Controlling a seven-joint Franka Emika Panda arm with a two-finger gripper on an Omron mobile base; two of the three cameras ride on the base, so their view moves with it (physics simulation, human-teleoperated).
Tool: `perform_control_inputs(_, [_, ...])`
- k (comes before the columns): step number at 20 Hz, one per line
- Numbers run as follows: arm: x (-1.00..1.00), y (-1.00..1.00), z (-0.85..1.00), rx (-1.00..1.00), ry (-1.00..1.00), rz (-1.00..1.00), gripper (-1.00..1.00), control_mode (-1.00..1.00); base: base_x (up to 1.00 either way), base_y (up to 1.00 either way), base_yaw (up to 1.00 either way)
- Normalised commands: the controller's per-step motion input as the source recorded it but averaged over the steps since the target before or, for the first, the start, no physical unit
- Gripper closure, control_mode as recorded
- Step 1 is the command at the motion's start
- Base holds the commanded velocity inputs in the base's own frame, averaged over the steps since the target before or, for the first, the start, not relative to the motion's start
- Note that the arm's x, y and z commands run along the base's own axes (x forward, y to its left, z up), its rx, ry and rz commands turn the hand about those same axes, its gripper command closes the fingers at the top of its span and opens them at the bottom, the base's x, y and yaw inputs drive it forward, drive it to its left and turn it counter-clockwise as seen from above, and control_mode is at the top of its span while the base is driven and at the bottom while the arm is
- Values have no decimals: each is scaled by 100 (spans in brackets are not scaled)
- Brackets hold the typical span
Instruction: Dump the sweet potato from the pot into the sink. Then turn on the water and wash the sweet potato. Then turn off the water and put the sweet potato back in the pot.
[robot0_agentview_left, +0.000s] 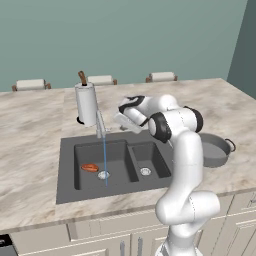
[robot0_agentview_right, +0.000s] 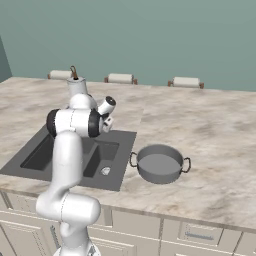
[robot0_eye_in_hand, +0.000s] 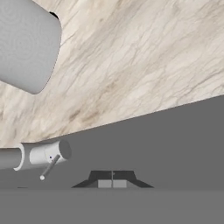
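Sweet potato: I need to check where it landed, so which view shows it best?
The left base view: the sweet potato lies in the sink's larger left basin, beside the drain. In the right base view the arm blocks that basin. The hand view looks at counter and faucet instead.

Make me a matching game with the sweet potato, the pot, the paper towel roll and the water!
Things:
1. sweet potato
2. pot
3. paper towel roll
4. water

Places or states:
A. standing upright on the counter behind the sink
B. lying in the left basin of the sink
C. falling in a thin blue line from the faucet
D. sitting empty on the counter to the right of the sink

Right pairs: 1-B, 2-D, 3-A, 4-C
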Motion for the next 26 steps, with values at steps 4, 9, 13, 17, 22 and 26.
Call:
perform_control_inputs(4, [2, 26, 11, 10, 12, 0, 100, -100, 0, 0, 0])
perform_control_inputs(9, [9, 24, 1, 2, 12, 0, 100, -100, 0, 0, 0])
perform_control_inputs(13, [3, 7, 0, 0, 8, 0, 100, -100, 0, 0, 0])
perform_control_inputs(17, [4, 0, 0, 0, 7, 0, 100, -100, 0, 0, 0])
perform_control_inputs(22, [3, 2, 0, 0, 10, 0, -100, -100, 0, 0, 0])
perform_control_inputs(26, [5, 0, -4, 0, 12, 0, -100, -100, 0, 0, 0])
